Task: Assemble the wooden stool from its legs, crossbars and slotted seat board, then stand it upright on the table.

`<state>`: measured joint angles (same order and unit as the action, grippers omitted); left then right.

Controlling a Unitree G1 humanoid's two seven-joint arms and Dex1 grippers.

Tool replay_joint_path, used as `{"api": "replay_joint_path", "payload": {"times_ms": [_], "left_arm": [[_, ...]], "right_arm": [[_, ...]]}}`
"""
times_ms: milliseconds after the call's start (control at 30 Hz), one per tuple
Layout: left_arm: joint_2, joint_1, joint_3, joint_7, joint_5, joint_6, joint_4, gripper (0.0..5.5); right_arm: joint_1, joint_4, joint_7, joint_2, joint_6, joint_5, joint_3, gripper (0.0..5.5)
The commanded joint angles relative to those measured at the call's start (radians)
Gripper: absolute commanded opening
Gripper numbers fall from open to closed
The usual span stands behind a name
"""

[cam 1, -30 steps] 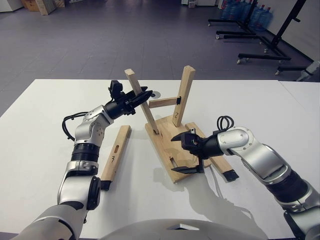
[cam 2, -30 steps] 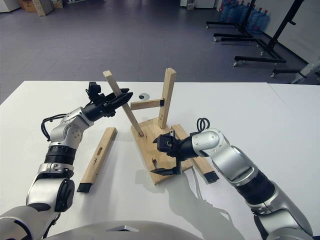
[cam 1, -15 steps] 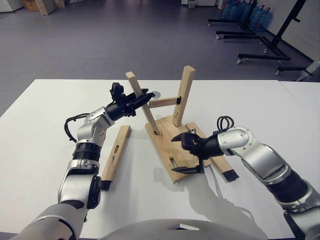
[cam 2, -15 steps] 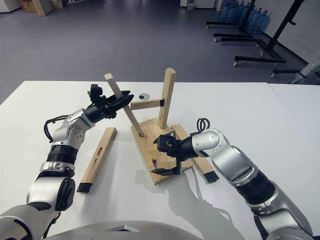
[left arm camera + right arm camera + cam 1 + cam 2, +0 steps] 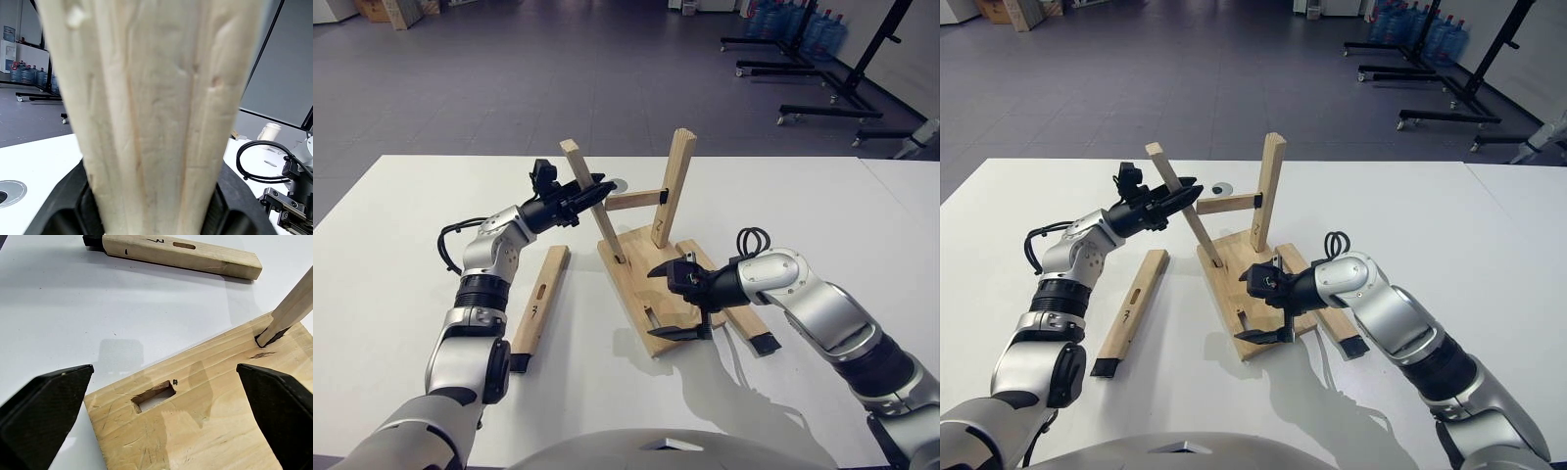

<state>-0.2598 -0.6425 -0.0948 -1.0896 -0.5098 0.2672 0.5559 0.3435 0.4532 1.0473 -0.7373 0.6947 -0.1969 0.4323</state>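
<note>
Dev: While the pale rectangular slotted wooden seat board [image 5: 636, 279] lies flat mid white table [image 5: 401, 245], two light wooden legs stand in its far slots: a tilted leg [image 5: 610, 235] and an upright leg [image 5: 674, 186]. The short wooden crossbar [image 5: 631, 202] juts from the upright leg toward the tilted one; can't tell if it's seated there
Ops: left claw?
Dev: left gripper [image 5: 592, 190] clamped on the tilted leg, high up. My read: steering it onto the crossbar end
Ops: right?
Dev: right gripper [image 5: 653, 305] spread wide, holding nothing, over the board's near corner by the empty slot [image 5: 154, 398]. Likely there to pin the board down
Ops: spares?
Dev: slotted leg with black foot cap [image 5: 540, 299] flat on the table left of the board, second loose leg [image 5: 749, 328] just right, partly under the right arm. Risk: the tilted leg levers the board up
</note>
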Motion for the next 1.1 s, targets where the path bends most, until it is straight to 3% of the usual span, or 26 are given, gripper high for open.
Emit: {"api": "replay_joint_path", "payload": {"times_ms": [33, 700, 1100], "left_arm": [[-0.022, -0.025, -0.005, 0.0, 0.004, 0.036, -0.009, 2.02], [-0.008, -0.001, -0.048, -0.005, -0.022, 0.04, -0.039, 2.02], [0.002, 0.049, -0.012, -0.019, 0.008, 0.009, -0.044, 2.02]], "right_arm": [[0.008, 0.014, -0.005, -0.001, 0.004, -0.001, 0.001, 5.4], [0.011, 0.013, -0.004, -0.002, 0.004, 0.0, 0.005, 5.4], [0.014, 0.01, -0.001, -0.001, 0.004, 0.001, 0.004, 5.4]]}}
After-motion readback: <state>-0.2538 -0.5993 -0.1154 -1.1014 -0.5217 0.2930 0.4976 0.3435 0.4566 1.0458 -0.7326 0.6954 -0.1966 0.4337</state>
